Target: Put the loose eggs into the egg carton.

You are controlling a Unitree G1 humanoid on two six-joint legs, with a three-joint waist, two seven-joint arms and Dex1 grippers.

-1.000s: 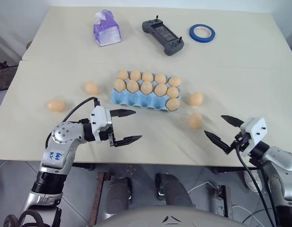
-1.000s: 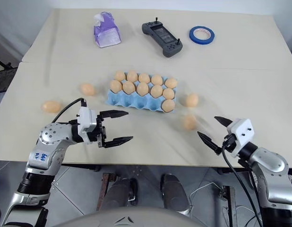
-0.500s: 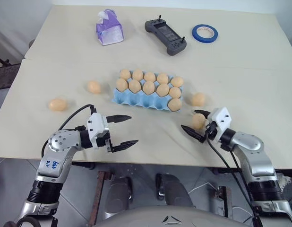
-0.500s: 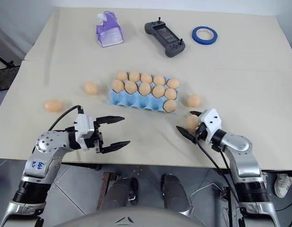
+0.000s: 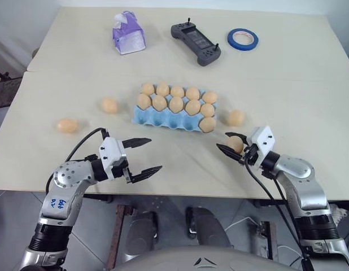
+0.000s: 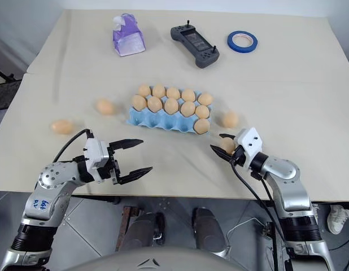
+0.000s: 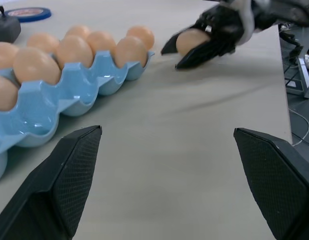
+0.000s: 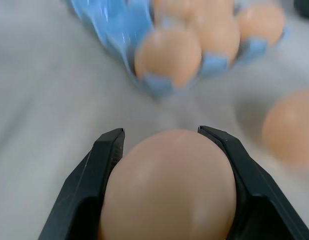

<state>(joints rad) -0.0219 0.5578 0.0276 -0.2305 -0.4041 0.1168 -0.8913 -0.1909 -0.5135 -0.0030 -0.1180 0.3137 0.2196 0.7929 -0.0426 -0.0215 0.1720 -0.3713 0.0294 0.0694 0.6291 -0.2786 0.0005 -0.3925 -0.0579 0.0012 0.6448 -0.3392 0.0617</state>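
Note:
The light blue egg carton [image 5: 158,119] lies mid-table with several tan eggs in its cups. My right gripper [image 5: 224,141] is shut on a loose egg [image 5: 236,144] just off the carton's near right corner; in the right wrist view this egg [image 8: 169,185] sits between the black fingers [image 8: 102,160]. Another loose egg [image 5: 236,117] rests right of the carton, and two loose eggs [image 5: 109,105] [image 5: 68,125] lie to its left. My left gripper [image 5: 156,153] is open and empty, near the front edge, below the carton's left end.
At the back of the table stand a purple tissue box [image 5: 128,34], a black handheld controller [image 5: 195,44] and a blue tape roll [image 5: 243,38]. The table's front edge runs just below both grippers.
My right gripper swung in from the right front corner to the egg near the carton and shut on it. The left gripper stayed open, drawing slightly back to the left.

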